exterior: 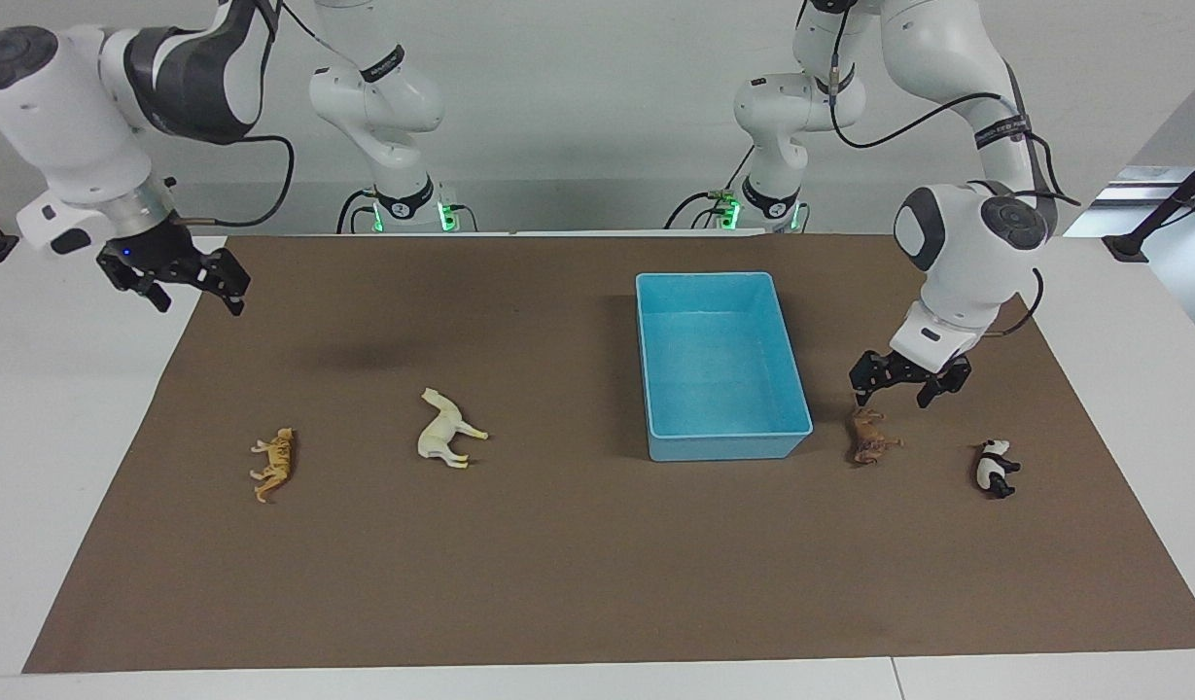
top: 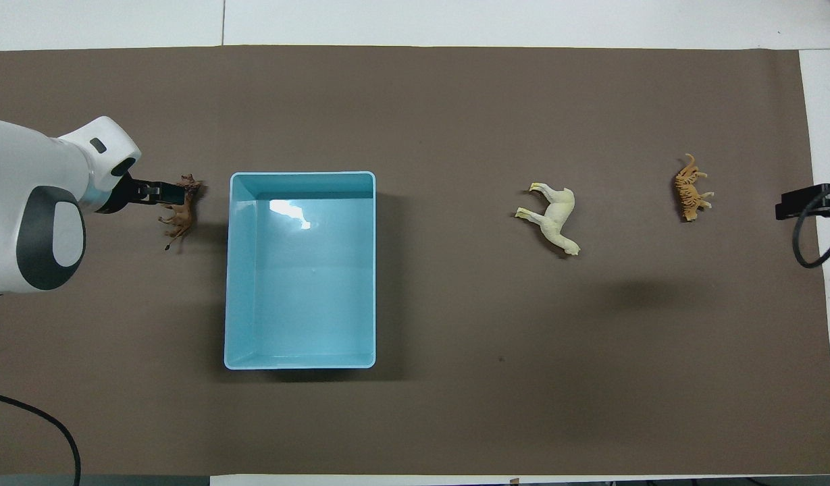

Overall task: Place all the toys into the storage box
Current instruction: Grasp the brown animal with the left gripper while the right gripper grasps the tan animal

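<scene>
On the brown mat (exterior: 558, 583) covering the counter (exterior: 62, 408), the light blue storage box (exterior: 723, 449) sits empty toward the left arm's end. The brown lion (exterior: 869, 437) lies just beside it, the panda (exterior: 994, 469) farther toward that end. The left gripper (exterior: 898, 387) hovers low over the lion, jaws open, not touching it. The cream horse (exterior: 448, 428) and orange tiger (exterior: 275, 464) lie well apart toward the right arm's end, where the right gripper (exterior: 184, 287) hangs over the mat's edge, jaws open and empty.
</scene>
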Action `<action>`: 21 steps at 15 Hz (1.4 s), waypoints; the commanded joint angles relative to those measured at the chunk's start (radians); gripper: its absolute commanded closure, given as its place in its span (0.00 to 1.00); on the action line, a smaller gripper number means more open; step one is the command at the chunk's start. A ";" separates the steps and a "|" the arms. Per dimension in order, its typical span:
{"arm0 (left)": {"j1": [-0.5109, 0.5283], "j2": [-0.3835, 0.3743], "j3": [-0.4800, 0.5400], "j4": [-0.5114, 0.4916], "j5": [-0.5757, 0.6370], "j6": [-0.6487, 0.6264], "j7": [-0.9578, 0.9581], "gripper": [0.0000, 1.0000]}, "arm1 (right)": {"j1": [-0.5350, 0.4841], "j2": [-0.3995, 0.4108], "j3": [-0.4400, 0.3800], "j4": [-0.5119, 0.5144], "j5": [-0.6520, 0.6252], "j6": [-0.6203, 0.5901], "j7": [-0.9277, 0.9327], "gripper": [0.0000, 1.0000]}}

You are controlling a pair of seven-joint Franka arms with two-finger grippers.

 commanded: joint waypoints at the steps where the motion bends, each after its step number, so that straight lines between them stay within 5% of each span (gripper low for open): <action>1: 0.026 0.006 -0.004 -0.061 0.006 0.094 0.018 0.00 | -0.016 0.113 0.004 0.035 0.002 0.065 -0.041 0.00; 9: 0.022 0.122 -0.004 -0.046 0.015 0.213 -0.001 0.00 | 0.007 0.349 0.005 0.037 -0.001 0.338 -0.174 0.00; 14: 0.014 0.157 -0.002 -0.049 0.015 0.270 -0.030 0.02 | 0.033 0.410 0.005 0.029 -0.002 0.421 -0.208 0.00; 16: 0.013 0.159 -0.002 -0.051 0.015 0.278 -0.031 0.23 | 0.036 0.433 0.005 0.026 -0.002 0.458 -0.211 0.00; 17: 0.013 0.159 -0.002 -0.051 0.015 0.278 -0.034 0.42 | 0.035 0.440 0.005 0.026 -0.002 0.459 -0.212 0.00; 19: 0.013 0.159 -0.002 -0.046 0.015 0.270 -0.060 1.00 | 0.035 0.438 0.005 0.002 -0.002 0.472 -0.213 0.03; 21: 0.020 0.157 -0.002 -0.016 0.015 0.220 -0.062 1.00 | 0.035 0.432 0.005 -0.023 -0.001 0.490 -0.213 0.15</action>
